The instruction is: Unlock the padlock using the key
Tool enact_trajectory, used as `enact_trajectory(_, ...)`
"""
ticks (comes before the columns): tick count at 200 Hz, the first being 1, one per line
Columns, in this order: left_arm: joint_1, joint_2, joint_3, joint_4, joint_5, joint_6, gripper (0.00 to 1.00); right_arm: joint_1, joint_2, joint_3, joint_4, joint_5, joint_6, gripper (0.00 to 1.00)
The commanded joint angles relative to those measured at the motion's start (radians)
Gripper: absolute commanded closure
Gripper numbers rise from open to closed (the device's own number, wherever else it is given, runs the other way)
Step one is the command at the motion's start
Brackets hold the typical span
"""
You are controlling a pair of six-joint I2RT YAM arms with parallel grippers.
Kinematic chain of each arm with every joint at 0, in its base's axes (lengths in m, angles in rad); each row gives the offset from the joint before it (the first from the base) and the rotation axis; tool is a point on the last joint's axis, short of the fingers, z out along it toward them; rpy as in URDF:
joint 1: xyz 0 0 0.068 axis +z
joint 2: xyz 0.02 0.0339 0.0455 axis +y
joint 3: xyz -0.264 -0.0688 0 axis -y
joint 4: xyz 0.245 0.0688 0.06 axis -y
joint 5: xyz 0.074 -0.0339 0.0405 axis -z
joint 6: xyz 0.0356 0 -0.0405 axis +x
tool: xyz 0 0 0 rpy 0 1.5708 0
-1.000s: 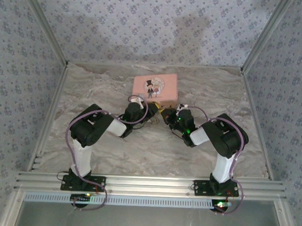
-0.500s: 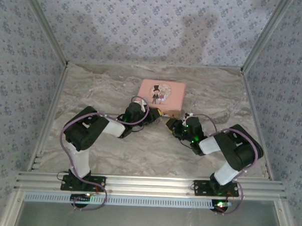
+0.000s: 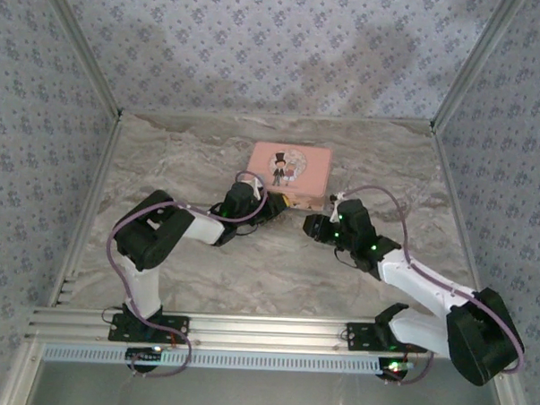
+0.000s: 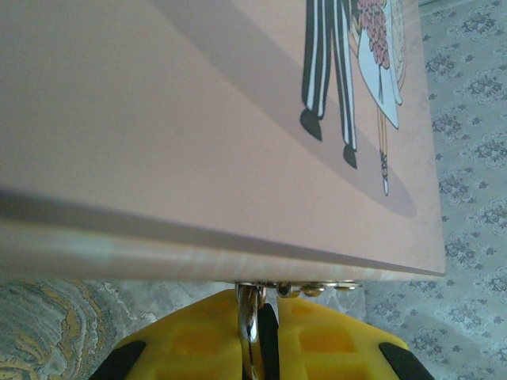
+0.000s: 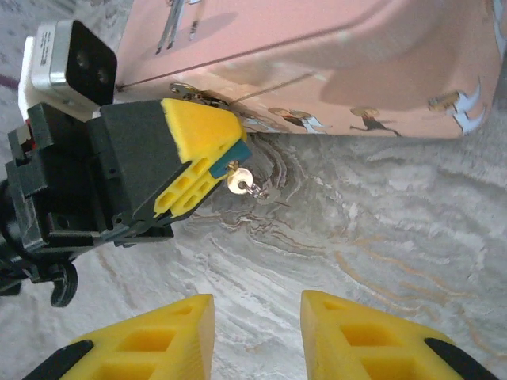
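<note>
- Padlock (image 5: 235, 152) is sitting pinched between the yellow pads of the left gripper (image 4: 259, 340), just under the front edge of the pink tin (image 5: 333, 63). From the right wrist I'm seeing it as a teal sliver between those pads.
- I'm reading the left jaws as narrow and clamped on the lock. From the left wrist its silvery shackle (image 4: 249, 313) is running up between the pads to the brassy hasp (image 4: 297, 290) at the tin's lip.
- I'm seeing the key (image 5: 237, 180) poking out of the padlock's lower end, its round bow and a small wire ring hanging free above the worktop (image 5: 380, 214). It looks seated in the keyway, though I can't tell how deep.
- I'm holding the right gripper (image 5: 257, 332) near the key but clear of it, jaws partly spread and carrying nothing.
- I'm judging this as the turning step: the key is in and nothing is gripping it.
- For the next move I'm planning to bring the right jaws in around the bow, close on its flat faces, and twist about the key's own axis while the left keeps the lock braced.
- I'm expecting the bow to be slippery and small, so a skewed approach could knock the key out.
</note>
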Motion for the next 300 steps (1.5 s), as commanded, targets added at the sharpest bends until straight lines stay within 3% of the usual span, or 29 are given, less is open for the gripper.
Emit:
enact_trajectory(1, -0.004, -0.034, 0.018, -0.049, 0.082, -0.058, 1.0, 0.043, 0.035, 0.082, -0.182, 0.082, -0.172, 0.64)
enact_trajectory(55, -0.004, -0.05, 0.031, -0.102, 0.098, -0.057, 1.0, 0.1, 0.215, 0.225, -0.209, 0.123, -0.302, 0.53)
enact_trajectory(117, -0.005, -0.077, 0.057, -0.19, 0.104, -0.041, 1.0, 0.134, 0.341, 0.296, -0.184, 0.197, -0.377, 0.54)
enact_trajectory(300, -0.003, -0.089, 0.1, -0.276, 0.118, -0.064, 1.0, 0.125, 0.48, 0.403, -0.173, 0.207, -0.434, 0.61)
